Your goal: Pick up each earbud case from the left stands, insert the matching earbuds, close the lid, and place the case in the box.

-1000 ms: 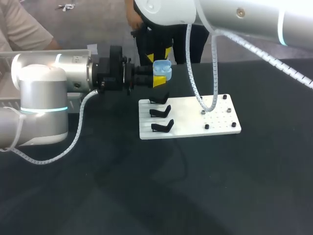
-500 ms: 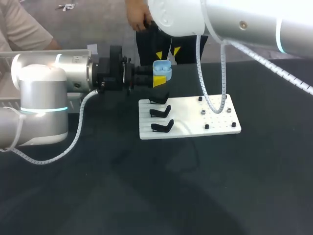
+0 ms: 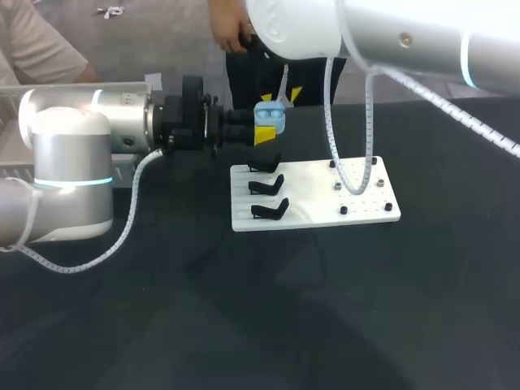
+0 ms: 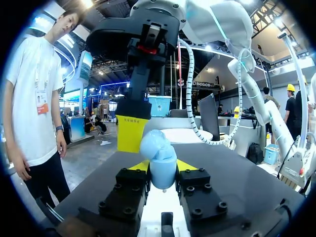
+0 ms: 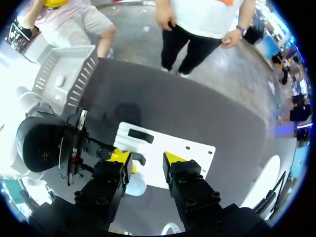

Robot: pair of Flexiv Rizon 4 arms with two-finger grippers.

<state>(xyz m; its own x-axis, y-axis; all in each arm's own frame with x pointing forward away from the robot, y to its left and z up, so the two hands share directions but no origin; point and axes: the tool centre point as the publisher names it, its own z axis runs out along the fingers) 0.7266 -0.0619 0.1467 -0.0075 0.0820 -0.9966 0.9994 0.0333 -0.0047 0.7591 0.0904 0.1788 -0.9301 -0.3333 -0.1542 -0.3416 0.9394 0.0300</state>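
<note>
Pinching pale-blue earbud case (image 3: 270, 116) w/ L jaws, over white stand plate (image 3: 325, 203). Holding R jaws spread just above, one yellow tip (image 4: 131, 133) right beside case.

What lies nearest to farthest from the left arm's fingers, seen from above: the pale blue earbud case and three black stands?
1. Pale blue earbud case, held between the left fingers.
2. Rear black stand, row's far end.
3. Middle black stand.
4. Front black stand, row's near end.
</note>
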